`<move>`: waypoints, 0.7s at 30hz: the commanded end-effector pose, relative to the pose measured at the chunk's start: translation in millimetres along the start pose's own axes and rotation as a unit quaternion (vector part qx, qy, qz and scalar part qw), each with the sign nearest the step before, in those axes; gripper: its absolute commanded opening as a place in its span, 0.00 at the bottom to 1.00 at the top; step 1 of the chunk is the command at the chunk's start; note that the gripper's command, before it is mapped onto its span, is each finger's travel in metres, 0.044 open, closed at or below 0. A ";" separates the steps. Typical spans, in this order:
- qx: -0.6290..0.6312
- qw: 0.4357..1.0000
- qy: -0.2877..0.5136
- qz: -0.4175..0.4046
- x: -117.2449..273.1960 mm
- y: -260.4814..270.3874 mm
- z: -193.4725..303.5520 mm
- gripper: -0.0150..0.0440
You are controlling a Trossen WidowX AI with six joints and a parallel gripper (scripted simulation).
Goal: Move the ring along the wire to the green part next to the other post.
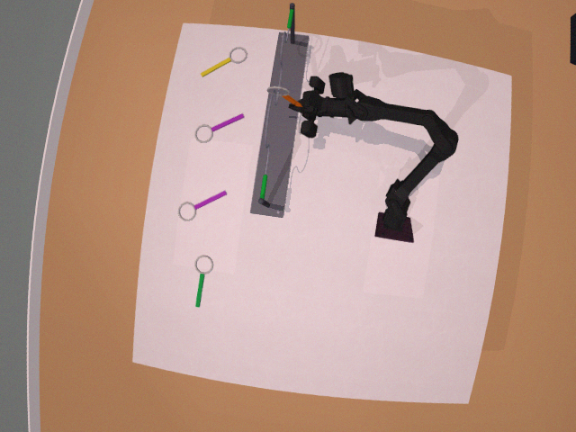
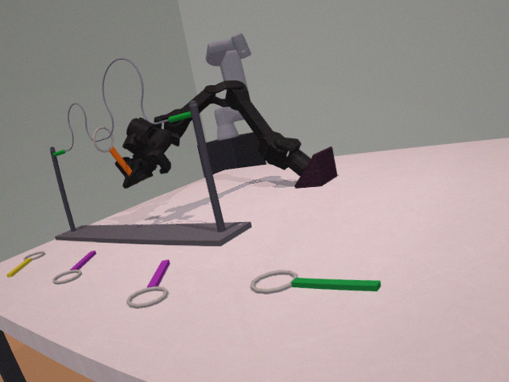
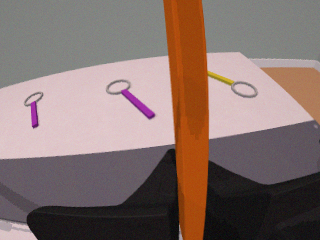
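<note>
The ring [image 1: 269, 90] [image 2: 94, 142] is around the grey wire [image 2: 120, 58], at the low dip between its small and tall humps. Whether it touches the wire cannot be told. Its orange handle [image 1: 292, 100] [image 2: 119, 160] [image 3: 189, 100] slants down from the ring. My gripper [image 1: 297, 106] [image 2: 129, 174] [image 3: 176, 155] is shut on the handle's lower end, below the wire. One green part [image 1: 290, 18] [image 2: 59, 152] is at the far post [image 2: 64, 191]; the other green part [image 1: 263, 187] [image 2: 180, 116] is at the near post [image 2: 208, 164].
The dark base plate [image 1: 278, 144] [image 2: 143, 235] [image 3: 75, 175] lies below the wire. Beside it on the table lie loose rings with a yellow handle [image 1: 216, 67] [image 2: 19, 267], purple handles [image 1: 228, 121] [image 1: 211, 199] [image 2: 83, 260] [image 2: 159, 273] and a green handle [image 1: 200, 290] [image 2: 336, 284].
</note>
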State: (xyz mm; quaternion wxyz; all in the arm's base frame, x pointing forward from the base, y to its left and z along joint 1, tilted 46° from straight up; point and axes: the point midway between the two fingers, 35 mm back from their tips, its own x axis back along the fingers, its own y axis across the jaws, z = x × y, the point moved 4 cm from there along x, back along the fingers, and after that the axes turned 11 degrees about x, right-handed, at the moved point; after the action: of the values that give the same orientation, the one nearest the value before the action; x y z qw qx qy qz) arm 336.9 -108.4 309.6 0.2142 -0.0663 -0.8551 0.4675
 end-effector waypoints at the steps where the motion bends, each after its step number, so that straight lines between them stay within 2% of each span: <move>1: -0.011 1.000 -0.001 -0.004 0.6 7.1 -1.5 0.00; 21: -0.126 0.990 -0.007 -0.065 4.9 49.7 -14.4 0.00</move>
State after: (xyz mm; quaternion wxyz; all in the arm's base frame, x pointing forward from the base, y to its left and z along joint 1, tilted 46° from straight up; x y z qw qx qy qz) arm 335.3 -75.6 282.1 0.2239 -0.0404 -0.9027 0.3653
